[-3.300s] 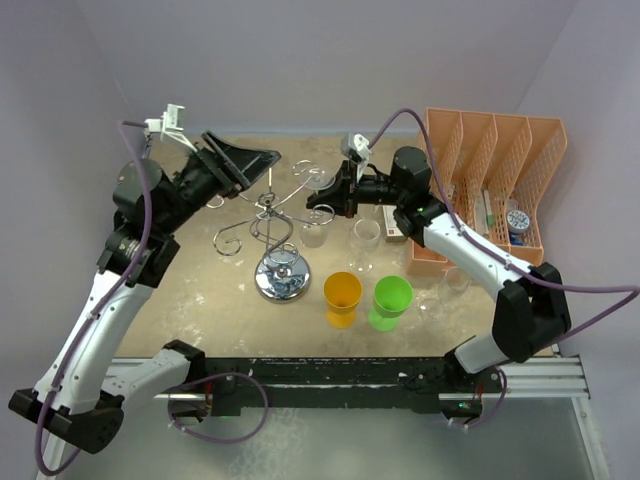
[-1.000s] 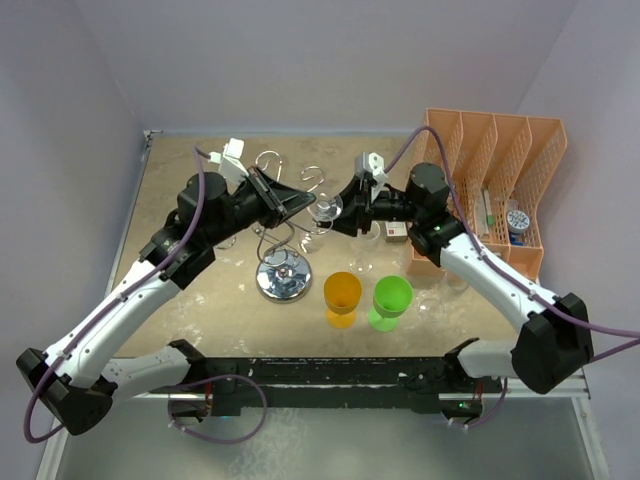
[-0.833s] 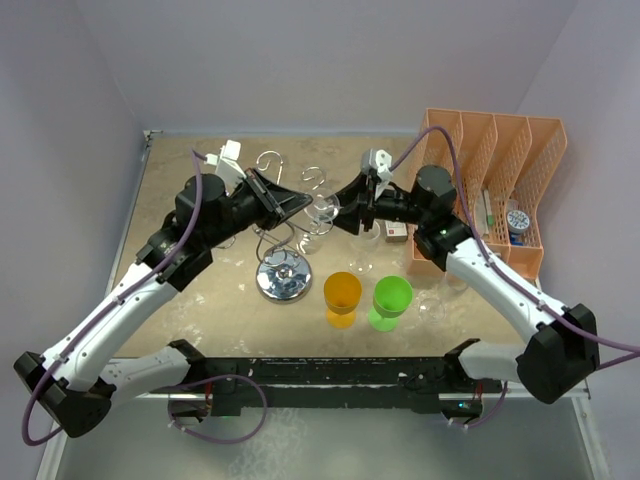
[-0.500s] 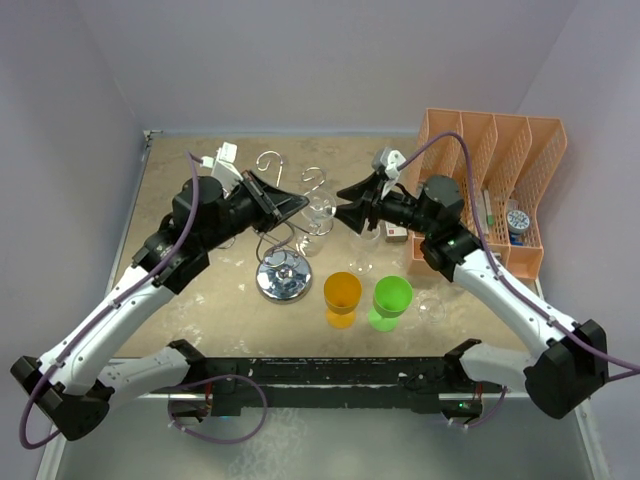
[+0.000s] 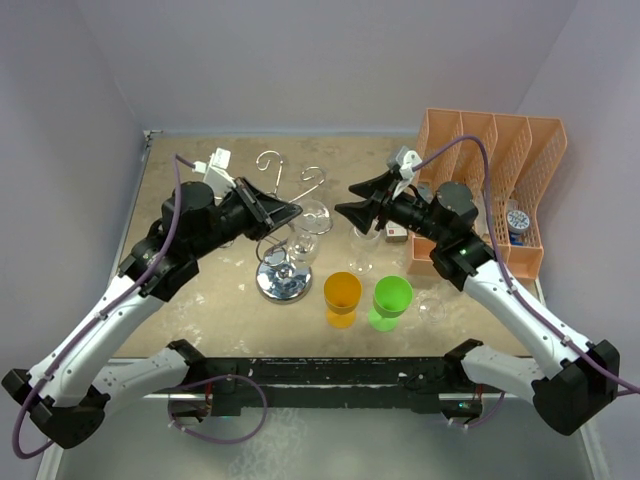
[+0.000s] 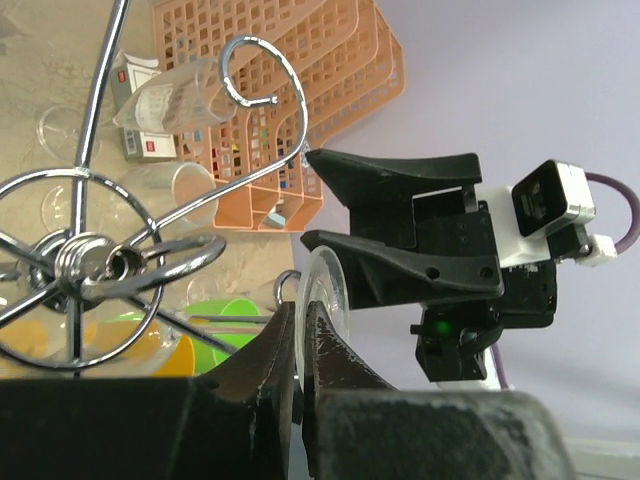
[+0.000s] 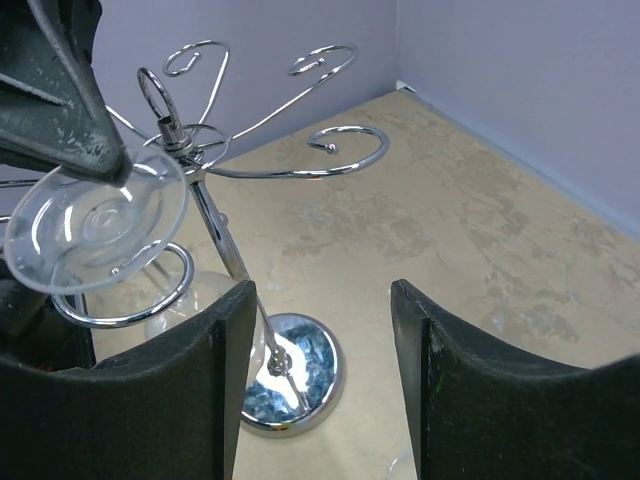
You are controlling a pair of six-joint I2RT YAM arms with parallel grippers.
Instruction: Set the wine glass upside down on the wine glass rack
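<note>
Fingers (image 6: 278, 350) of the left gripper (image 6: 301, 315) are seen pressed together on the rim of the round foot of the wine glass (image 7: 95, 225). The glass is held upside down, foot uppermost and bowl hanging below, slightly tilted. In the right wrist view the foot is shown just above the loop of one scroll arm of the wine glass rack (image 5: 281, 279), with the bowl beside the twisted stem. Whether the foot is resting on the wire cannot be told. Seen from above, the glass is placed at about 1 o'clock of the rack's mirrored base.

The right gripper (image 7: 325, 385) is shown with its fingers (image 7: 220, 390) spread wide and nothing between them. In the overhead view it is found at 3 o'clock of the glass, near it but apart, and pointed toward the rack.

The rack is stood upright on the table (image 5: 225, 305), its curled arms fanned out above the base. An orange cup (image 5: 342, 292) and a green cup (image 5: 392, 296) are set side by side at 3 to 4 o'clock of the base. A clear glass (image 5: 362, 243) is seen at 12 o'clock of the cups, under the right gripper. An orange mesh file organiser (image 5: 510, 160) is placed at the table's 2 o'clock edge.
</note>
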